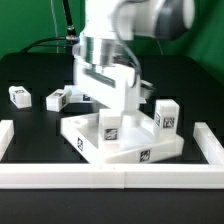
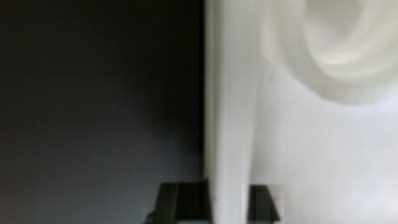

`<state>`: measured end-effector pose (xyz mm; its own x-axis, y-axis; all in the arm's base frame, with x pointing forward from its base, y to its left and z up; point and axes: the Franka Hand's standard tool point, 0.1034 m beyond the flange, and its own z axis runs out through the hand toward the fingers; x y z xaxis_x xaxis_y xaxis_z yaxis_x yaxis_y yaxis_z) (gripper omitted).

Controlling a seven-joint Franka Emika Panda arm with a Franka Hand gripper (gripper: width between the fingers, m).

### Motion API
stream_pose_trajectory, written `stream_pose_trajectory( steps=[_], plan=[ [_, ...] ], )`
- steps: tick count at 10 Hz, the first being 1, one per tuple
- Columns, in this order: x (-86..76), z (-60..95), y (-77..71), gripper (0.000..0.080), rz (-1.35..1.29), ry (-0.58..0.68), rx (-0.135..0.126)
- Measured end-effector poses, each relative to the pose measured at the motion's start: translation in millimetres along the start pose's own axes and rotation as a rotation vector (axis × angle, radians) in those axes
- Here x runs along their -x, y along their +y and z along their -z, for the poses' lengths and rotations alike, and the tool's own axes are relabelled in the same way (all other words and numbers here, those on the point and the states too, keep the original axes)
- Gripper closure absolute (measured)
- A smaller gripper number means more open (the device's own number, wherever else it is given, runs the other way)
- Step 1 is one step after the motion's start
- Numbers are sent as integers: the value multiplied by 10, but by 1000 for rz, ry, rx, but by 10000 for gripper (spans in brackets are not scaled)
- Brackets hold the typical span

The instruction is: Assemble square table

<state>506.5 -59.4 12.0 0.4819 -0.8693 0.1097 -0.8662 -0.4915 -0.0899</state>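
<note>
- Exterior view: arm (image 1: 112, 30) comes straight down, gripper (image 1: 108, 106) vertical at the far side of the square top (image 1: 130, 148).
- Wrist view: fingers (image 2: 180, 204) pinch its raised rim (image 2: 228, 100).

One square tabletop (image 1: 150, 148) beneath the gripper (image 1: 108, 108), four leg blocks, one block (image 1: 111, 124) in front of the gripper, one block (image 1: 166, 114) beside it toward the exterior view's right, two blocks (image 1: 57, 99) (image 1: 19, 95) apart from it toward the exterior view's left, border bars (image 1: 60, 176) on three sides around it
</note>
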Motion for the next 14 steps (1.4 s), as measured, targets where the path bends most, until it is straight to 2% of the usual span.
stream_pose_trajectory(
  steps=[1, 2, 4, 5, 6, 7, 10, 11, 12, 13, 14],
  plan=[
    [37, 6, -22, 745, 59, -81, 25],
    [17, 12, -62, 745, 138, -63, 21],
    [-11, -4, -33, 745, 254, -66, 21],
    [-119, -2, 1, 745, 362, -139, 18],
    [-274, 3, 8, 745, 421, -166, -2],
    [-338, 3, 5, 745, 475, -178, -20],
    [-338, -20, 40, 745, 689, -179, -21],
    [-318, -19, 14, 745, 761, -183, -18],
    [-249, 20, -188, 745, 995, -185, -6],
    [-231, 51, -346, 745, 1162, -173, -31],
    [-254, 49, -334, 745, 1290, -173, -40]
  ],
)
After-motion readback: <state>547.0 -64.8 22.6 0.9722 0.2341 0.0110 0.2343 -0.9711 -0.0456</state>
